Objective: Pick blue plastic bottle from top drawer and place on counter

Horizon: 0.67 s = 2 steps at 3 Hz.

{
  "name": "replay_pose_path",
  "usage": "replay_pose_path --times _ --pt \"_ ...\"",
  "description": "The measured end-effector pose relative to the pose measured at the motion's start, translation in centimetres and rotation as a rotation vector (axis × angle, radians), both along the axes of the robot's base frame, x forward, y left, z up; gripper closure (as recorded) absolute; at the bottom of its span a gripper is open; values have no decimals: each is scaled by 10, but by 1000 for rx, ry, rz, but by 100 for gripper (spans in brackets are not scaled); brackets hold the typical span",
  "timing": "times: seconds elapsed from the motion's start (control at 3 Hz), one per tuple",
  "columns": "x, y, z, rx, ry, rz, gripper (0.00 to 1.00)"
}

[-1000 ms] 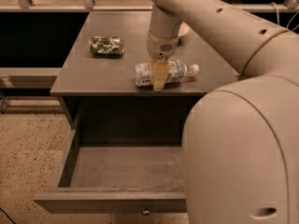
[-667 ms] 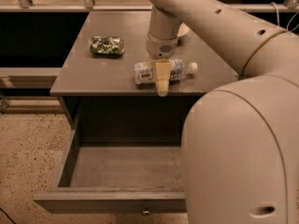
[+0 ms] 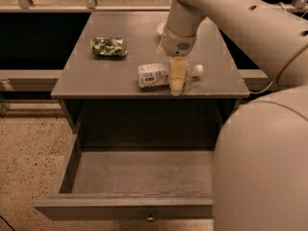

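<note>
You will find the tan claw point(image 3: 177, 78) over the blue plastic bottle point(image 3: 154, 74): clear body, white printed label, white cap. Surface point(image 3: 96, 76) and top drawer point(image 3: 125, 207), plain grey wood. Can point(image 3: 109, 46), green-and-white patterned. Floor point(image 3: 29, 148), speckled beige. Arm point(image 3: 250, 28), off-white.

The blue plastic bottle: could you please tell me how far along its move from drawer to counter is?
Done: the blue plastic bottle lies on its side on the counter, out of the open top drawer. In hand: the gripper sits at the bottle. Left: withdrawing it.
</note>
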<state>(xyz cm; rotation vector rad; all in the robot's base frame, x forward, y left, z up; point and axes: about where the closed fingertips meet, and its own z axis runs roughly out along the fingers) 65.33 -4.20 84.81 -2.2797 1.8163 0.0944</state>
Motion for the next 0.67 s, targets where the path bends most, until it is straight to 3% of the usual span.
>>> replay_pose_path --times 0.33,0.67 --pt "-14 -50 32 63 -159 -73 0" --pt "-14 -47 31 61 -150 -65 0"
